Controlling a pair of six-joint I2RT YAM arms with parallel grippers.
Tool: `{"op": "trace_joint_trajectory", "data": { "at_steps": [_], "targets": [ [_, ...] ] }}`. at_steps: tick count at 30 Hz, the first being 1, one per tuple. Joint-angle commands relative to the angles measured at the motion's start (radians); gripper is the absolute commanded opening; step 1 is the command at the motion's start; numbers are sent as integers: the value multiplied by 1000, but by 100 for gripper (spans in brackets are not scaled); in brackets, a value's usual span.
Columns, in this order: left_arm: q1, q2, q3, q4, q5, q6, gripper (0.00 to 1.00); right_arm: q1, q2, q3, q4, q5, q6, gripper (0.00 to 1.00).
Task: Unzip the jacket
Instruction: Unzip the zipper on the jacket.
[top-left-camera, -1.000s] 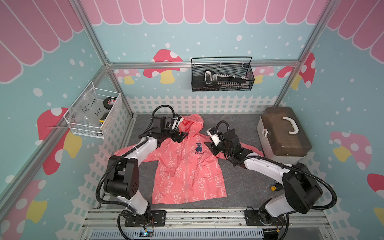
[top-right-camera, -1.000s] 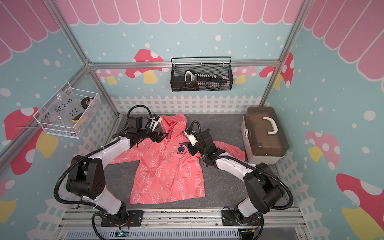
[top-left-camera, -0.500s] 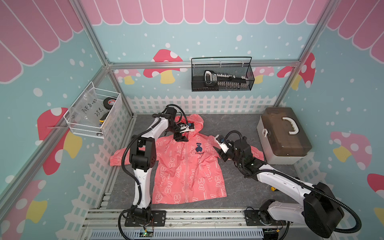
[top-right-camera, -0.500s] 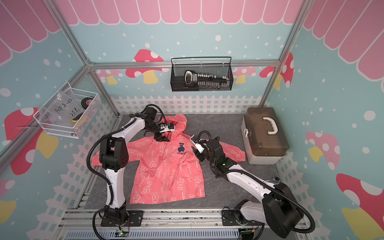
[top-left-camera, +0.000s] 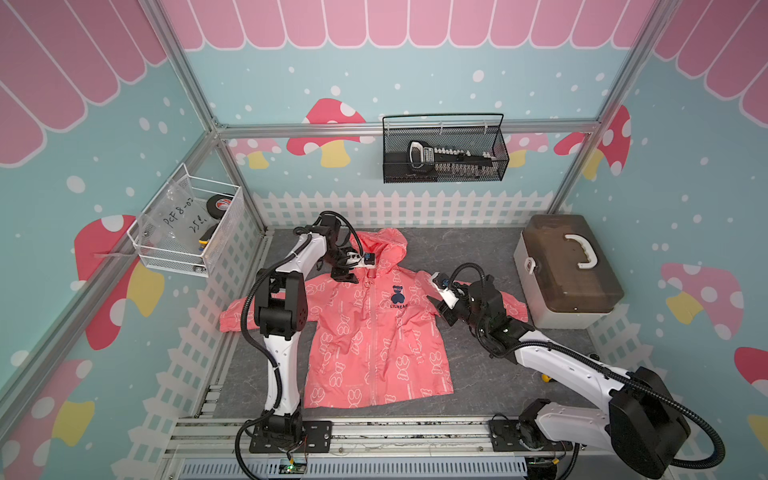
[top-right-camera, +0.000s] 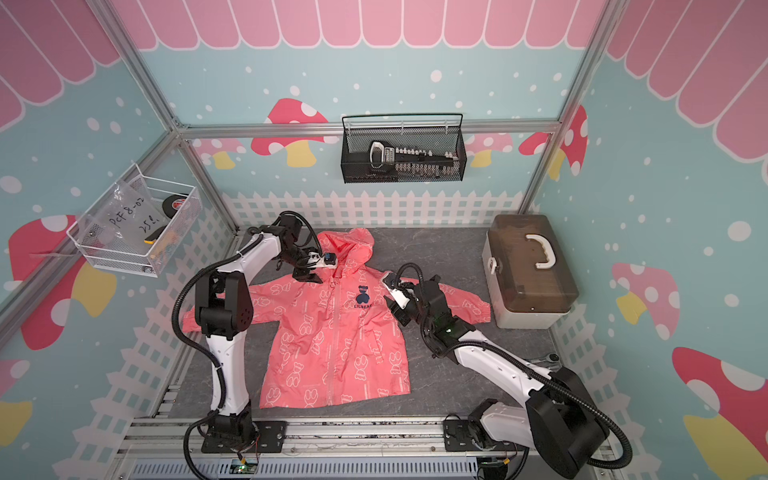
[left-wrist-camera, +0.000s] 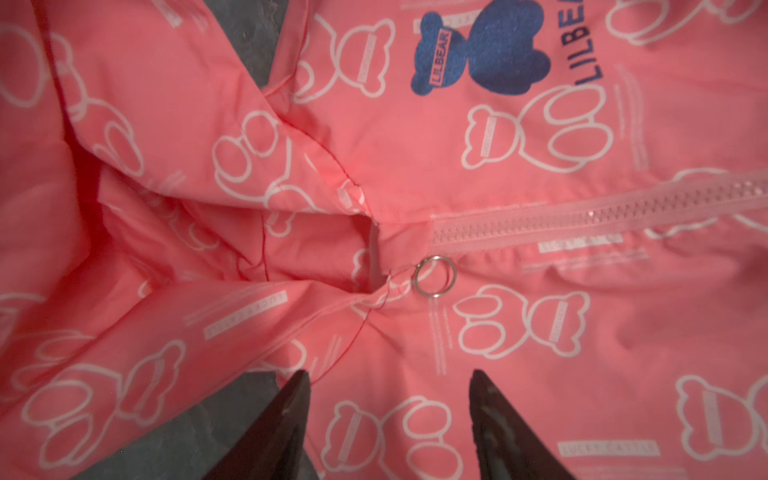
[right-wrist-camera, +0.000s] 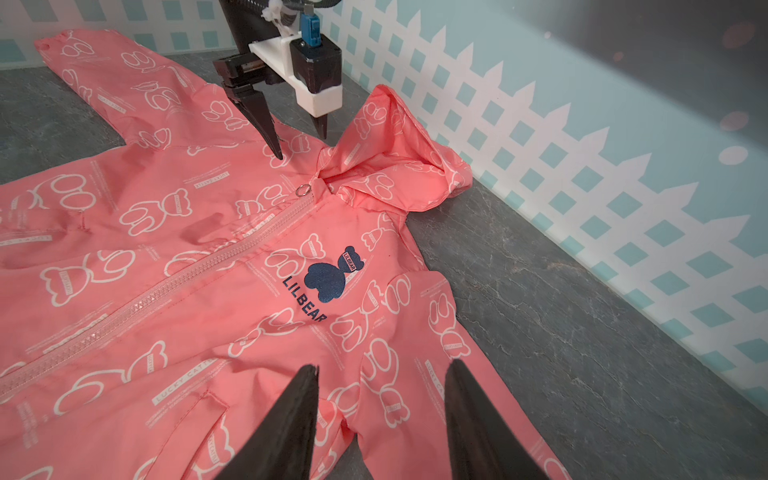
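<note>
The coral-pink jacket lies flat, front up, hood toward the back fence. Its zipper is closed up to the collar. The ring pull lies flat at the collar. My left gripper hangs open just above the shoulder fabric beside the ring pull, nothing between its fingers. My right gripper is open over the jacket's armpit near the sleeve on the toolbox side, holding nothing.
A brown toolbox stands at the right of the grey mat. A black wire basket hangs on the back wall and a white wire basket on the left wall. A white picket fence borders the mat.
My left gripper has come down beside the collar by the ring pull and its jaws have narrowed. My right gripper has drawn back from the chest toward the sleeve.
</note>
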Motion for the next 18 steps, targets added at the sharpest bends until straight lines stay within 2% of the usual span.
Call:
{"op": "trace_joint_trajectory", "data": {
  "at_steps": [1,4,7,11,18],
  "targets": [
    [-31,30,53,-4,7,27,58,5,-19,1,-39,-26,13,49],
    [-50,53,63,-4,-31,53,58,5,-37,-1,-69,-30,21,49],
    [-55,56,58,-4,-9,65,59,4,-58,-14,-76,-27,26,49],
    [-59,60,39,12,-39,79,60,4,-61,-19,-84,-26,32,49],
    [-72,119,78,64,-132,-7,56,5,-67,-6,-114,-38,40,49]
  ]
}}
